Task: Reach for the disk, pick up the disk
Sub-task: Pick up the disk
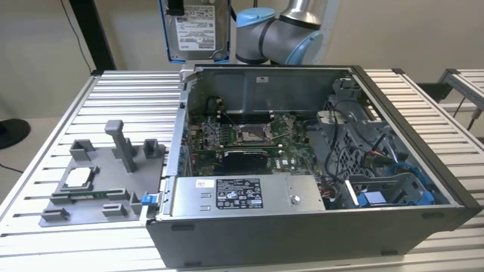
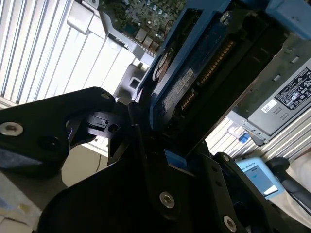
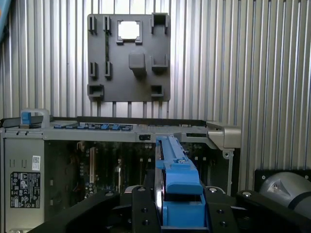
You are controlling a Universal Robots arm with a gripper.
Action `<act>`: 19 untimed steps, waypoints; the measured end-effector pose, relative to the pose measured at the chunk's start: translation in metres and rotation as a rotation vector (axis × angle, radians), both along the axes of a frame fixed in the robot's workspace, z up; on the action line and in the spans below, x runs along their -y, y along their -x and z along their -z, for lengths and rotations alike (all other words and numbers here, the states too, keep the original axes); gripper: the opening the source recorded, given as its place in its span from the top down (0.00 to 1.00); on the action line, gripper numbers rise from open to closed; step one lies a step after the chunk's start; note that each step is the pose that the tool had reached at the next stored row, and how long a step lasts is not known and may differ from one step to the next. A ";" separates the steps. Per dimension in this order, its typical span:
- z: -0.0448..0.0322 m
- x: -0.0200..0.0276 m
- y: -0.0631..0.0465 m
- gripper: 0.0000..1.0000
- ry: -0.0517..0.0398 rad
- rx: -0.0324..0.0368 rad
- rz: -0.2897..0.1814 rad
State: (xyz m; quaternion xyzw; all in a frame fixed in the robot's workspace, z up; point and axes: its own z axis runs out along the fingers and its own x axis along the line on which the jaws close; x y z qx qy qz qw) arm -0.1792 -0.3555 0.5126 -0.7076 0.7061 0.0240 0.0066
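We see the open computer case (image 1: 423, 187) lying on the slatted metal table (image 1: 45, 164), and inside it sit the green motherboard (image 1: 250, 136), the long grey power supply box (image 1: 242, 195) along the near wall and a blue drive cage (image 1: 393, 195) at about four o'clock from the board, amid loose cables. The power supply carries a black label (image 1: 238, 194) and a small white sticker, both printed too finely for us to read. The disk (image 1: 198, 28) hangs high above the far edge of the case, at about eleven o'clock from the motherboard, upright in its blue frame with the white printed label facing the exterior view; its print is likewise beyond reading. In the first wrist view we look down along the gripper (image 3: 177, 194), whose black fingers (image 3: 141, 208) are pressed against both sides of the blue frame of the disk (image 3: 177, 174), pinching it edge-on; the second wrist view shows the same disk (image 2: 189, 82) clamped in the black linkage. Left of the case in the exterior view rests a grey fixture plate (image 1: 98, 187) with pegs and pockets, one pocket holding a small square silver chip (image 1: 79, 177). The arm's blue-capped joint (image 1: 276, 39) stands just beside the disk.
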 end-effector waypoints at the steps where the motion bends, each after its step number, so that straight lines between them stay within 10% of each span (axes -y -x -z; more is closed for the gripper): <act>1: 0.0000 0.0000 0.000 1.00 0.0000 0.0000 0.000; 19: 0.0010 0.0000 -0.063 1.00 0.0000 -0.0021 0.000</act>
